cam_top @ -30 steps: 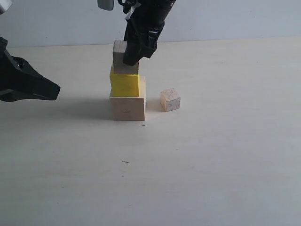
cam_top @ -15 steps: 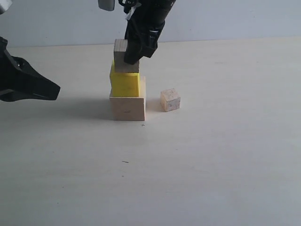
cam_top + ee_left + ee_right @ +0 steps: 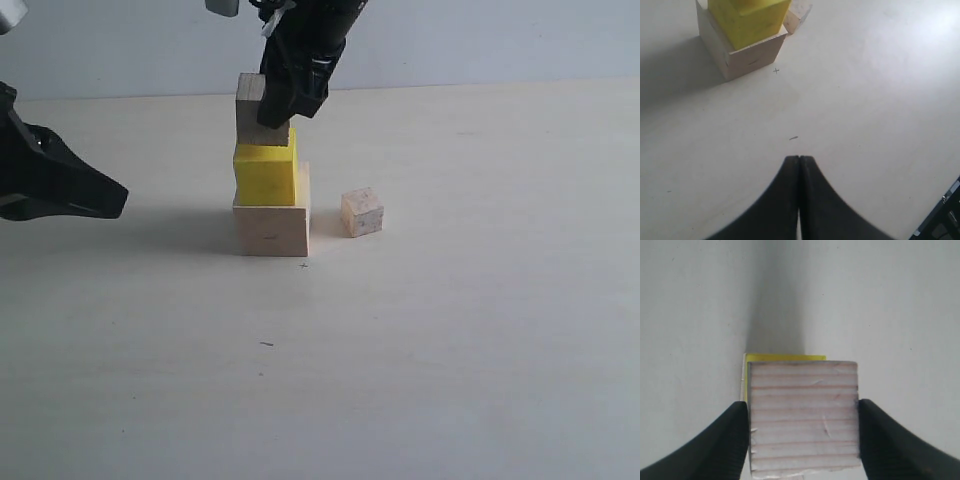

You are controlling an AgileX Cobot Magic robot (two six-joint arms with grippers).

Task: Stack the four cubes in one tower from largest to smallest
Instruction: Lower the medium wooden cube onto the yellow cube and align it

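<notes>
The large pale wooden cube (image 3: 272,230) rests on the table with the bright yellow cube (image 3: 265,175) on top of it. My right gripper (image 3: 264,112) is shut on the medium wooden cube (image 3: 248,105), holding it right over the yellow cube's top; I cannot tell if they touch. From the right wrist, the medium cube (image 3: 803,390) fills the gap between the fingers (image 3: 735,440), with a yellow edge (image 3: 785,358) behind it. The small wooden cube (image 3: 361,212) sits alone on the table right of the stack. My left gripper (image 3: 120,198) hovers shut far to the left, its fingertips (image 3: 794,161) pressed together.
The pale tabletop (image 3: 450,350) stretches around the stack. A small dark fleck (image 3: 266,344) lies in front of it. A pale wall (image 3: 500,40) runs behind the table's far edge.
The right gripper has risen slightly and shifted a little left with the medium cube, so the yellow cube's top edge now shows. The left arm has not moved.
</notes>
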